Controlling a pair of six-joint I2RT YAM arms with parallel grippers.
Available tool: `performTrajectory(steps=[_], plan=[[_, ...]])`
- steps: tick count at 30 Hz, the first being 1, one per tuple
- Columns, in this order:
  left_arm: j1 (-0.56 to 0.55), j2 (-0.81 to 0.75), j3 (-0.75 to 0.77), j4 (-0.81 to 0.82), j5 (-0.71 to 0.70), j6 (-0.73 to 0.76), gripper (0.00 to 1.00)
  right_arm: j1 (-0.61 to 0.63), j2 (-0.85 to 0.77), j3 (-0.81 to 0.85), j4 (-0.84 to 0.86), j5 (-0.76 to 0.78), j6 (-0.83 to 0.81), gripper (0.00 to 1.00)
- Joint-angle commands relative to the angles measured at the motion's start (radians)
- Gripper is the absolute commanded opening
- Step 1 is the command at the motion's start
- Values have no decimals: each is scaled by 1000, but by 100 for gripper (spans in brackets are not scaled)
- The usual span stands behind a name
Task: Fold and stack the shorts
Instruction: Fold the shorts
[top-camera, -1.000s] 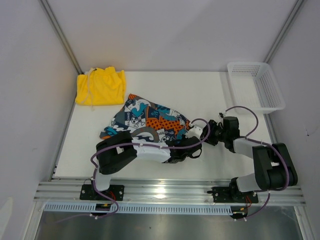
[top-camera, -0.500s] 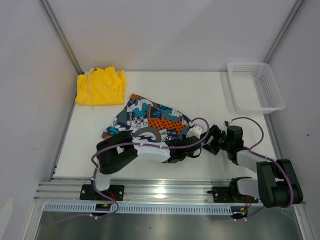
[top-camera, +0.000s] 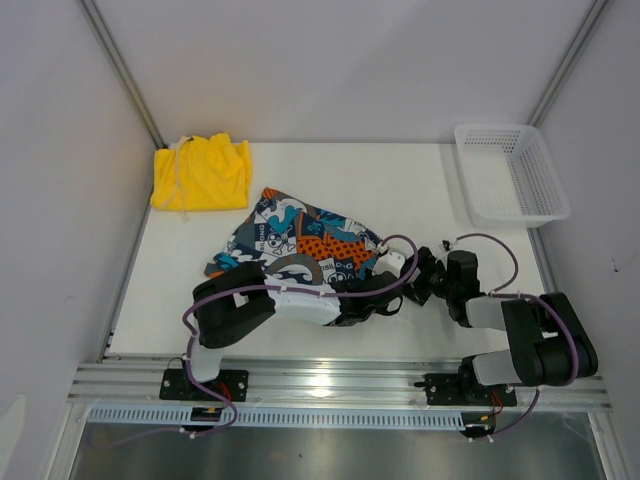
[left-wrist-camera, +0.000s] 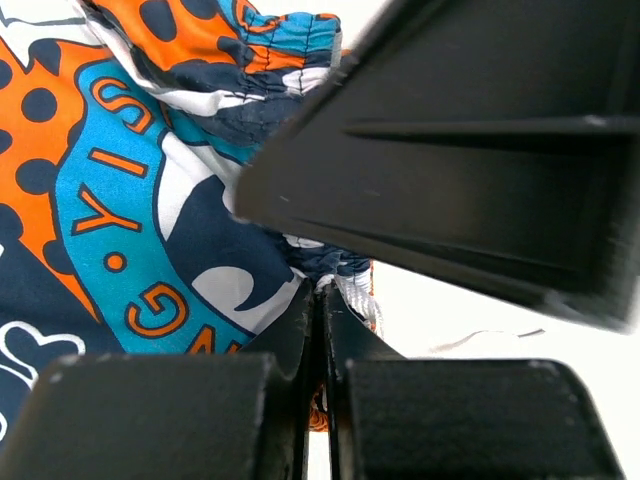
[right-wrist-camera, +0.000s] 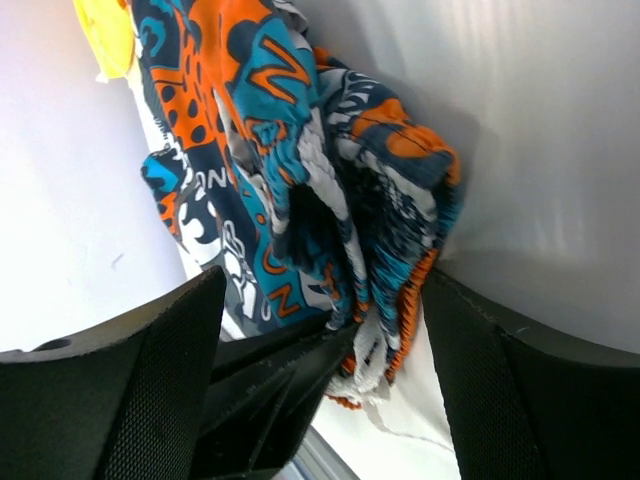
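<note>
The printed shorts (top-camera: 300, 240) lie bunched in the middle of the table. My left gripper (top-camera: 385, 287) is at their right corner, shut on a pinch of the bunched waistband (left-wrist-camera: 330, 270). My right gripper (top-camera: 420, 275) faces that same corner from the right, open. Its fingers (right-wrist-camera: 150, 390) stand on either side of the gathered edge of the printed shorts (right-wrist-camera: 380, 210) without pressing it. The left gripper's black tips (right-wrist-camera: 290, 385) show between them. The yellow shorts (top-camera: 200, 172) lie folded at the far left corner, apart from both grippers.
A white mesh basket (top-camera: 493, 128) stands at the far right corner of the white table (top-camera: 400, 190). Grey walls close in the left, back and right sides. An aluminium rail (top-camera: 330, 385) carrying both arm bases runs along the near edge.
My right gripper's jaws have spread wide and no longer press the cloth. Its arm has shifted a little toward the near edge. The left gripper has stayed shut on the printed shorts.
</note>
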Motion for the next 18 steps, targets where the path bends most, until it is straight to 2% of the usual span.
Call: performTrajectory(steps=[1, 6, 18], plan=[[-5, 66, -57, -128, 122, -42, 0, 11, 92, -13, 44, 44, 9, 81], [-7, 66, -59, -126, 128, -42, 0, 19, 191, -27, 142, 32, 41, 73], [-7, 78, -50, -126, 136, -42, 0, 89, 257, -98, 309, 95, 102, 63]])
